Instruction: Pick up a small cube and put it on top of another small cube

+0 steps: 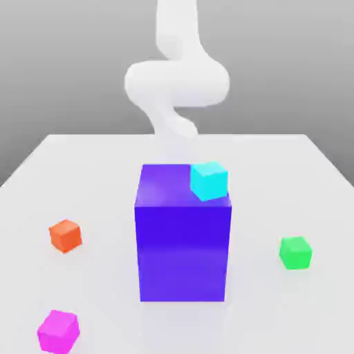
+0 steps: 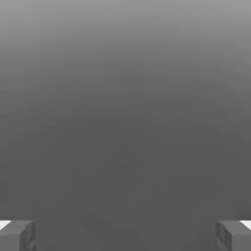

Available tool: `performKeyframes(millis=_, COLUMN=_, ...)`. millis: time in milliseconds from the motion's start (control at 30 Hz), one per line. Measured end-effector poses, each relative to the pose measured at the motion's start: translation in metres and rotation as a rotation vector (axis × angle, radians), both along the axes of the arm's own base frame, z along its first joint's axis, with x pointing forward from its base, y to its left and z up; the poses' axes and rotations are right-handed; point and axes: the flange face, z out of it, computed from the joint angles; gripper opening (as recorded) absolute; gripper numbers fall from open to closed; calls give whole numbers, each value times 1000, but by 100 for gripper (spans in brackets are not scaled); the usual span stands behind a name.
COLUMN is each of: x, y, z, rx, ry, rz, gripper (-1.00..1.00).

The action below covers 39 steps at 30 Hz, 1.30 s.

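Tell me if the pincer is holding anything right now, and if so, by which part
Nothing is held. The pincer is open, with an empty gap between its fingertips. The magenta cube and the green cube both sit on the table.

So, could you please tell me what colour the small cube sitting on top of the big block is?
Cyan cube, seen best in the exterior view.

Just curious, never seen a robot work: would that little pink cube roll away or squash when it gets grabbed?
Probably neither. The pink cube has flat faces and sits flat on the table, so it should slide rather than roll. It looks solid, likely stiff and light.
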Motion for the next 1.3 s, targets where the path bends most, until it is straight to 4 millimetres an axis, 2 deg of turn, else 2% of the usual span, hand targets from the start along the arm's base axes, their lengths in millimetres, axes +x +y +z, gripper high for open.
performKeyframes(millis=133, x=48, y=-25, z=-59, rx=34, ry=108, rz=-9, gripper=0)
performKeyframes(millis=267, x=85, y=-50, z=-123, rx=62, ry=210, rz=-26, gripper=0)
performKeyframes(millis=400, x=110, y=-75, z=-192, rx=83, ry=311, rz=-52, gripper=0)
performKeyframes(millis=533, x=124, y=-101, z=-263, rx=95, ry=410, rz=-84, gripper=0)
performKeyframes(millis=733, x=122, y=-143, z=-370, rx=97, ry=558, rz=-148, gripper=0)
performKeyframes(millis=933, x=96, y=-179, z=-471, rx=71, ry=708, rz=-207, gripper=0)
performKeyframes(millis=1067, x=91, y=-186, z=-528, rx=64, ry=730, rz=-216, gripper=0)
performKeyframes(millis=1100, x=90, y=-186, z=-542, rx=64, ry=731, rz=-217, gripper=-100)
performKeyframes(millis=1267, x=90, y=-185, z=-542, rx=65, ry=732, rz=-217, gripper=-100)
performKeyframes(millis=1300, x=89, y=-185, z=-549, rx=65, ry=733, rz=-217, gripper=-100)
